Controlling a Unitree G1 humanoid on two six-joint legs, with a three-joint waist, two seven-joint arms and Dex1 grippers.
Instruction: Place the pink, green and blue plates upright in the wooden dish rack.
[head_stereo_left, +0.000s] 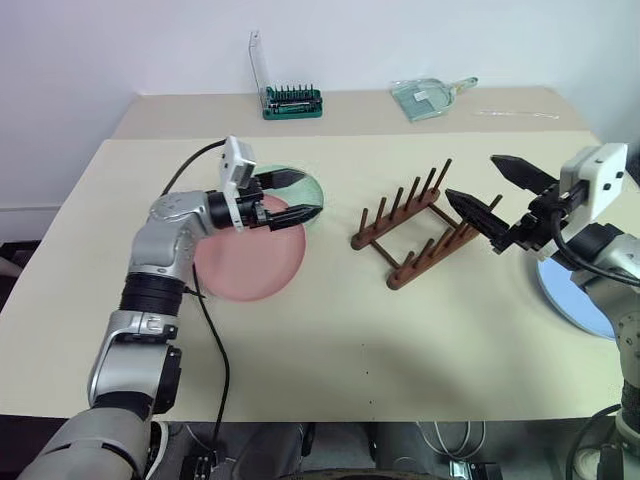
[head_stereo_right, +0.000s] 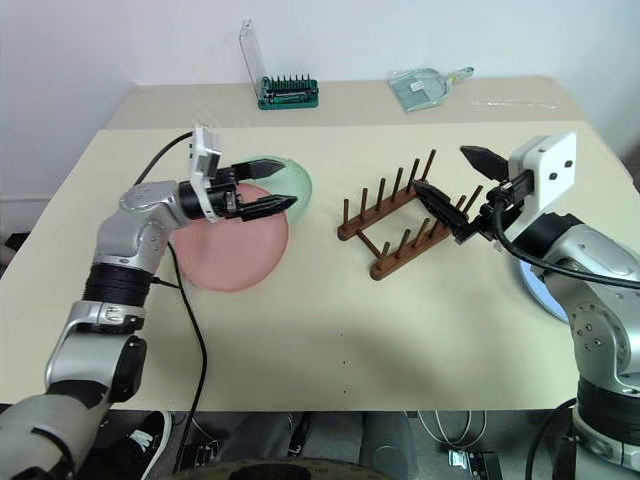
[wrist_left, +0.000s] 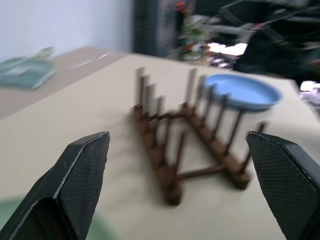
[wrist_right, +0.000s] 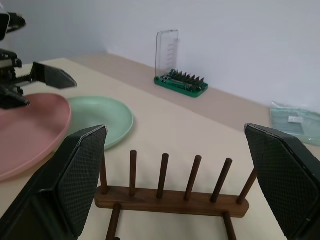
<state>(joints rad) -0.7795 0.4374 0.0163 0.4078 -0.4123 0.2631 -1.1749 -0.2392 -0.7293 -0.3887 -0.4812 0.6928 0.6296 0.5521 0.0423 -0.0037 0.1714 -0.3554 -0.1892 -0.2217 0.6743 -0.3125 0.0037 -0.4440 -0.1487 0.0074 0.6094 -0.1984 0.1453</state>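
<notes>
The wooden dish rack (head_stereo_left: 418, 222) stands at the centre of the frame on the bench (head_stereo_left: 340, 350), its two peg rows bare, no plate between them. The pink plate (head_stereo_left: 250, 262) lies flat at centre left, its upper edge overlapping the green plate (head_stereo_left: 312, 188) behind it. The blue plate (head_stereo_left: 570, 292) lies flat at the right edge, well apart from the rack.

The bench is pale beige and stands against a white wall. At the top of the frame, on a second surface behind, a green bit set (head_stereo_left: 291, 101) with a clear lid stands upright, and a clear plastic bag (head_stereo_left: 428, 97) lies to its right.

The left claw (head_stereo_left: 290, 197) hovers level over the pink and green plates, fingers apart and holding nothing. The right claw (head_stereo_left: 490, 190) hangs just right of the rack, pointing toward it, fingers wide apart and also holding nothing.
</notes>
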